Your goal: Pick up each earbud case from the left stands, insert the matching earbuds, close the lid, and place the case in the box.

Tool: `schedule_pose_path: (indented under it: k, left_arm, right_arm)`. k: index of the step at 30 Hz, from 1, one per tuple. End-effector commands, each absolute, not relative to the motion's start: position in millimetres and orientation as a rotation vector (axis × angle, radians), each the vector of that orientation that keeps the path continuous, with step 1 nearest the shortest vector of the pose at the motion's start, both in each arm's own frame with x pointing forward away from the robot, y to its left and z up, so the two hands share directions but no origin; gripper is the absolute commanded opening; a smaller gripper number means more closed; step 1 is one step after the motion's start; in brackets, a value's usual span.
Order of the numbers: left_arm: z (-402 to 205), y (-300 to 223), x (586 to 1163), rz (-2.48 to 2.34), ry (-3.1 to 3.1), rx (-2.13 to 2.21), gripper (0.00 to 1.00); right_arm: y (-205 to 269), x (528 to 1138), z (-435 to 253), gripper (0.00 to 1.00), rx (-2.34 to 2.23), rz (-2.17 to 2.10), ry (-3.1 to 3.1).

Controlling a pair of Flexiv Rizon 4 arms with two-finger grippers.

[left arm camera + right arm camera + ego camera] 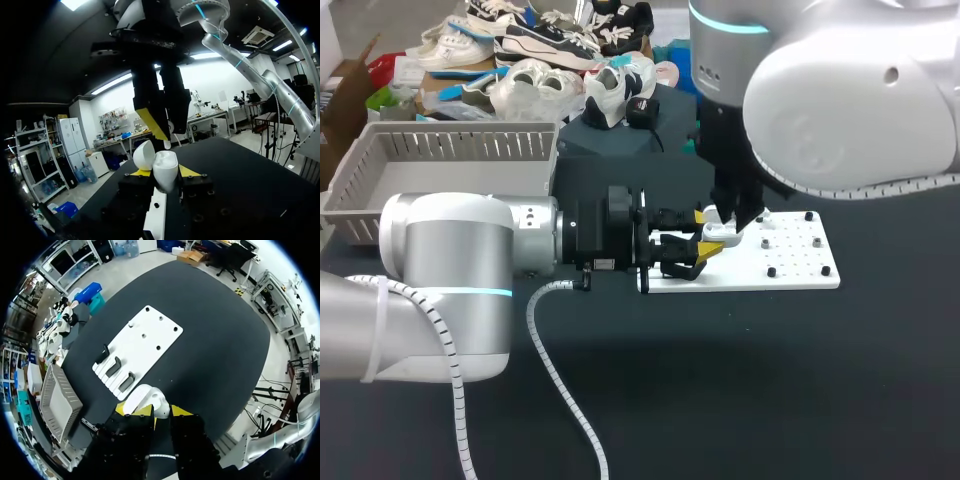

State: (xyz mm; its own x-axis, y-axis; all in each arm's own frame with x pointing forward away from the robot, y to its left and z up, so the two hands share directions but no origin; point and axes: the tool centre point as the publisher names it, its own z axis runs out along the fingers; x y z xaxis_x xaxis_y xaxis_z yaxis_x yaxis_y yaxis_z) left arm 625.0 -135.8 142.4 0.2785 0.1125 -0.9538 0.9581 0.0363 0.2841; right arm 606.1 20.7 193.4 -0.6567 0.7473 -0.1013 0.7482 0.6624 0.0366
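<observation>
My left gripper [705, 236] [165, 174] comes in from the left and is shut on a white earbud case [720, 232] [165, 165], its lid [144, 155] open. The case is held over the left end of the white stand board [790, 262] [150, 340]. From above, my right gripper [730, 216] [167, 140] [157, 412] points straight down at the open case [142, 399], shut on a small white earbud [167, 144] just over the case's opening. Three black stands [116, 366] sit on the board's near end.
A grey slatted basket [440, 165] [57, 400] stands at the back left. A dark box [620, 140] and several shoes [550, 60] lie behind the board. Small black pegs [772, 271] dot the board's right half.
</observation>
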Motion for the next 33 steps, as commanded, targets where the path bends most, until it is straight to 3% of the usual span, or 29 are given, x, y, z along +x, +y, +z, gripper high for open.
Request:
schedule_pose_path:
  k: [1, 33]
  left_arm:
    - [141.6, -136.1, 624.5, -0.904, 1.093, 1.365, 0.00]
    - [141.6, -136.1, 624.5, -0.904, 1.093, 1.365, 0.00]
  right_arm:
    - [20.6, 605.1, 192.9, 0.00, 1.243, -0.005, 2.762]
    - [22.1, 610.2, 188.2, 0.00, 1.217, 0.024, 2.776]
